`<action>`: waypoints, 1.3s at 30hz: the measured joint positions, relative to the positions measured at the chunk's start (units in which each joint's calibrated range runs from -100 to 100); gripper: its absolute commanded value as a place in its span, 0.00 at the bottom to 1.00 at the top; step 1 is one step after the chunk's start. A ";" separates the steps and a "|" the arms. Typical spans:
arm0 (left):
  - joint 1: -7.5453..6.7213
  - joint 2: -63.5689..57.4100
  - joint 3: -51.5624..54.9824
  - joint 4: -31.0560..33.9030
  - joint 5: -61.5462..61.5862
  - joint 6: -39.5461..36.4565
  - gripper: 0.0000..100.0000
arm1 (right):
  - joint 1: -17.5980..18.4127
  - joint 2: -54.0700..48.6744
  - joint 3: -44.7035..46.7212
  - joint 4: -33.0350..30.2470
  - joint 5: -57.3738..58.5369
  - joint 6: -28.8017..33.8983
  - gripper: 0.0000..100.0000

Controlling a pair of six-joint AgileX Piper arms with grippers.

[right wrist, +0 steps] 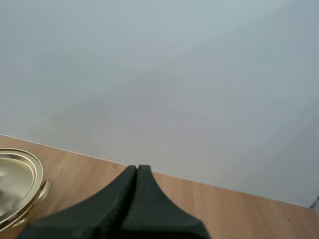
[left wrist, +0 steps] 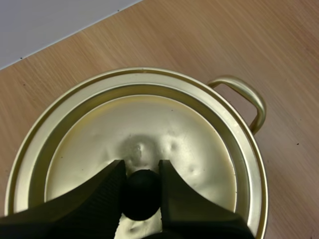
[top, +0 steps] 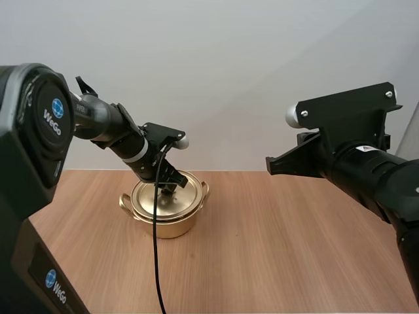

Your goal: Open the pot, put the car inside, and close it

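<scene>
1. High view: gold pot (top: pixel 163 221) standing on the counter (top: pixel 281 248), lid (top: pixel 149 199) held just over it. Left arm bent down over the pot, left jaws at the lid's centre. Right arm raised off the counter, well apart from the pot on its right side.
2. Left wrist view: left jaws clamped on the black knob (left wrist: pixel 142 195) at the middle of the lid, one finger on each side and touching it. Lid held just above the pot's rim. Loop handle (left wrist: pixel 245 97) at the pot's side.
3. Right wrist view: right jaws closed on nothing, pressed together into one dark wedge. Pot's rim and a handle close by.
4. Step in hand, as judged: setting the lid back on the pot.
   - Lower straight down onto the pot, no sideways drag as the lid's edge meets the rim.
   - Grip firmly, as a round knob may swivel or slip.
   - Watch for the pot shifting under the lid.
   - Let go of the lid once it sits on the pot, covering the mouth.
</scene>
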 measured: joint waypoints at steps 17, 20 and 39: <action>0.00 1.90 -0.13 0.54 1.23 0.43 1.00 | 0.00 0.00 0.00 -0.24 2.08 0.00 0.00; 0.00 1.04 -0.26 0.94 0.87 0.07 1.00 | 0.00 0.13 0.00 -0.84 2.08 0.00 0.00; 1.53 -32.91 2.41 -16.47 19.80 1.05 1.00 | 4.14 6.55 1.71 3.16 1.46 -7.31 0.00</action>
